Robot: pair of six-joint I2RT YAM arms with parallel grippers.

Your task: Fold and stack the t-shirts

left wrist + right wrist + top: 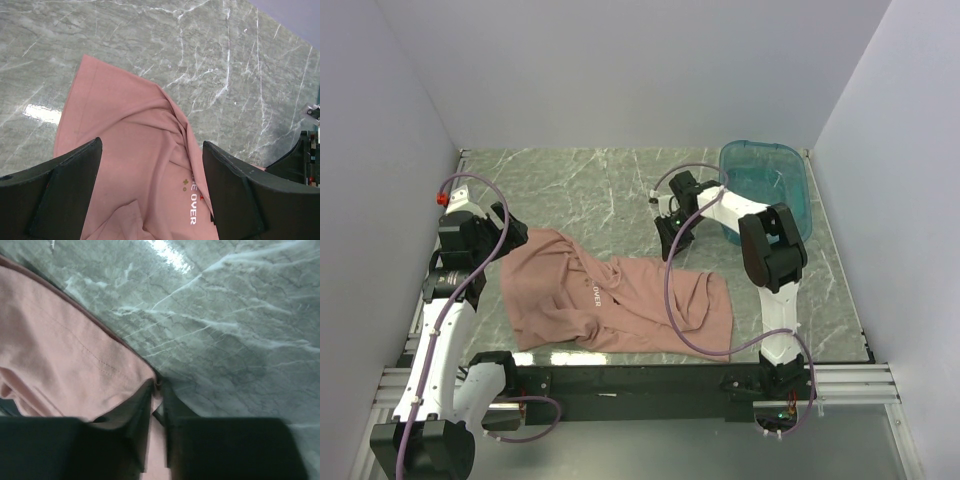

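Note:
A salmon-pink t-shirt (620, 300) lies crumpled on the grey marble table (580, 190), its white chest print facing up. My left gripper (505, 238) hovers open over the shirt's left part. In the left wrist view, pink cloth (135, 150) and the print show between the wide-apart fingers (75, 180), and nothing is gripped. My right gripper (670, 240) is at the shirt's far edge. The right wrist view shows this gripper (158, 385) nearly closed, pinching the hemmed corner of the shirt (60, 350) right on the table top.
A translucent teal tub (770, 185) stands at the back right, just behind the right arm. White walls close in the table on three sides. A black rail (640, 380) runs along the near edge by the arm bases.

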